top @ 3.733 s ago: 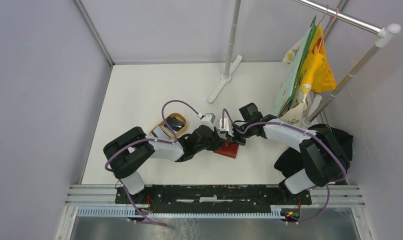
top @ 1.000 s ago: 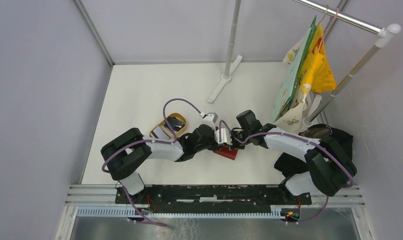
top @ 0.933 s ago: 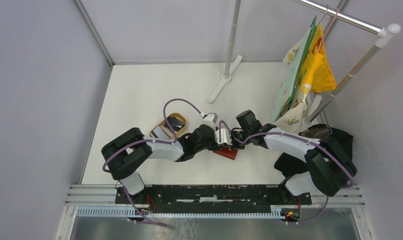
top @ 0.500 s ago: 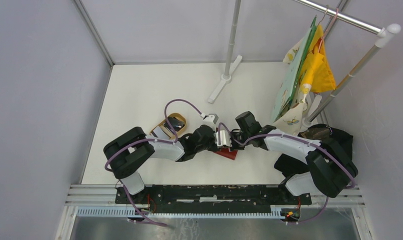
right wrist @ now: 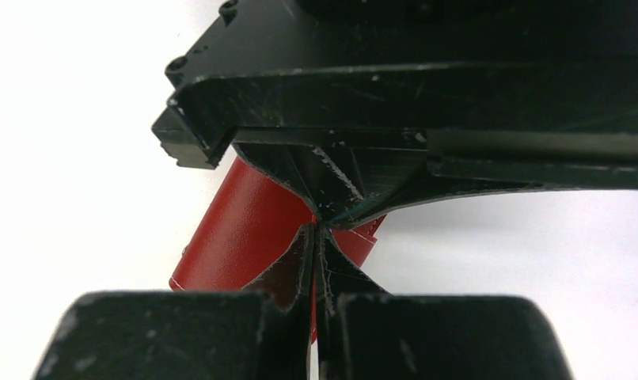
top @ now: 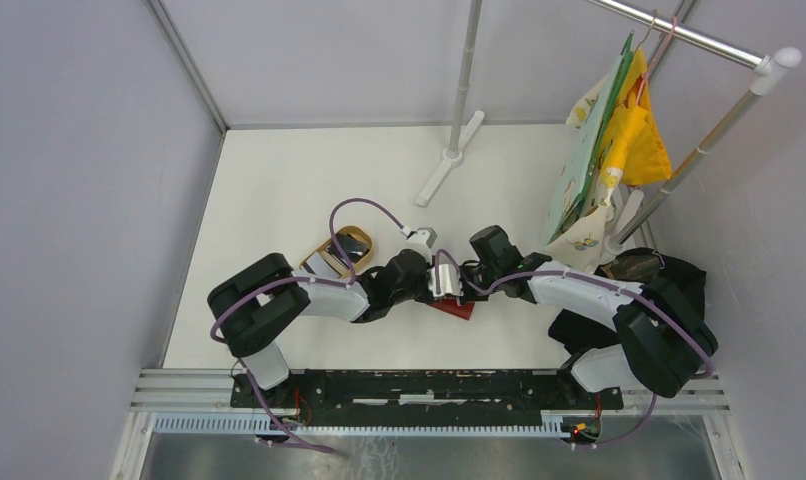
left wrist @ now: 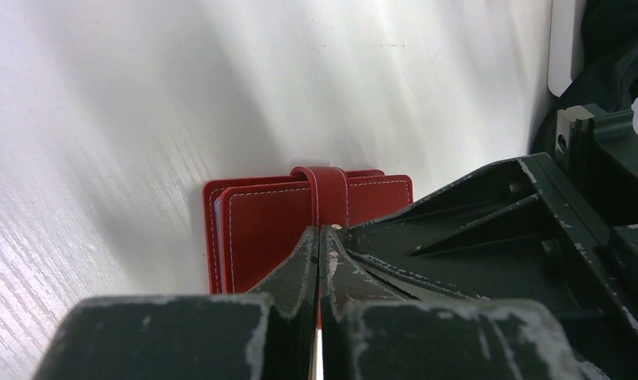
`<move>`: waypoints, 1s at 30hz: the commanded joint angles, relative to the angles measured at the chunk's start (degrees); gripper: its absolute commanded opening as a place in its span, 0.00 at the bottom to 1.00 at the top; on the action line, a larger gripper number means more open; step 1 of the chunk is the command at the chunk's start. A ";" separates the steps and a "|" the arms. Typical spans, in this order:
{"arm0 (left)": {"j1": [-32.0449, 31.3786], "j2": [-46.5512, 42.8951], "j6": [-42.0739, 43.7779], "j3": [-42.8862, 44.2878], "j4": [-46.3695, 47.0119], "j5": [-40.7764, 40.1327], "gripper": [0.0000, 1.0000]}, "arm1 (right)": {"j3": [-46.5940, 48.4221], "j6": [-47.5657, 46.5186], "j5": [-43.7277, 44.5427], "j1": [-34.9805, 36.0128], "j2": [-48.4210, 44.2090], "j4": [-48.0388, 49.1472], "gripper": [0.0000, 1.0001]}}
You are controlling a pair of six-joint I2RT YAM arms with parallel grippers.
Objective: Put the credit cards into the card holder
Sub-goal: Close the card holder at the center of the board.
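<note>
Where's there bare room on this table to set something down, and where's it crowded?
Bare: the far-left table between the side wall and the stand foot; a near strip before the rail. Crowded: the middle, jaws meet over the card holder beside the wooden tray; hanging bags right.

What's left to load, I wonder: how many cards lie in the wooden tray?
2: a pale card at the near-left end of the wooden tray, a black card at its far-right end. Others may hide beneath.
</note>
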 commanded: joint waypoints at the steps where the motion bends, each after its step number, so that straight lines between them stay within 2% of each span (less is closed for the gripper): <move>1: -0.45 0.58 0.55 0.07 3.18 2.79 0.02 | -3.54 0.61 2.95 1.04 3.40 -8.41 0.00; 15: -0.59 -0.57 1.17 0.09 1.95 3.48 0.02 | -3.72 0.69 2.45 2.01 3.68 -10.41 0.00; 17: -0.57 -1.39 1.79 0.94 0.42 3.24 0.02 | -2.93 1.31 1.82 2.01 2.49 -10.03 0.11; 19: -0.55 -2.45 2.51 1.99 -1.49 1.46 0.02 | -1.64 2.15 1.28 1.70 0.74 -9.53 0.27; 22: -0.50 -4.67 3.62 3.29 -5.61 -0.98 0.03 | 1.12 2.62 -0.46 0.56 -2.40 -9.52 0.40; 25: -0.42 -6.83 4.66 4.22 -9.18 -3.69 0.04 | 2.68 2.49 -2.94 -1.72 -6.47 -9.55 0.46; 30: -0.38 -11.76 6.22 5.15 -14.41 -6.42 0.06 | 2.11 0.24 -8.88 -4.67 -13.52 -11.68 0.50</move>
